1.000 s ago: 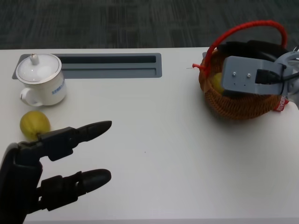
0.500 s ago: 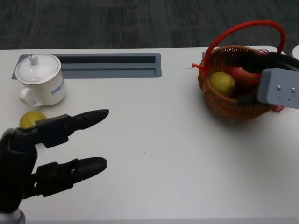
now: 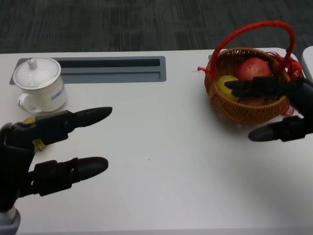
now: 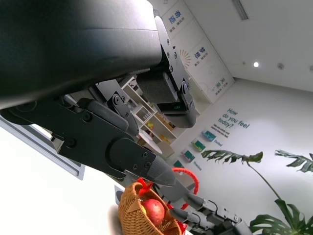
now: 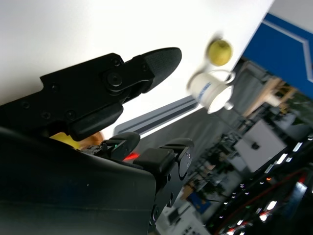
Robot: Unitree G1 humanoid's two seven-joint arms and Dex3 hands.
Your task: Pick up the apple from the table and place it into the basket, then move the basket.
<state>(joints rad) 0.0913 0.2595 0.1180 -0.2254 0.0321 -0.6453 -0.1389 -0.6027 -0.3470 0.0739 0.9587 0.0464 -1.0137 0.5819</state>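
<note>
With the round red apple (image 3: 253, 68) lying in the woven wicker basket with its red handle (image 3: 230, 105), we spread our empty right hand (image 3: 286, 105) at its four o'clock, left hand (image 3: 34, 152) also spread and empty, so gripping the basket comes next.

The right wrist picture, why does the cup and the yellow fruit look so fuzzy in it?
In the right wrist view the camera is moving fast with the right hand, so the cup and yellow fruit come out soft and blurred. In the head view the same cup looks sharp, with a soft shadow beside it.
</note>
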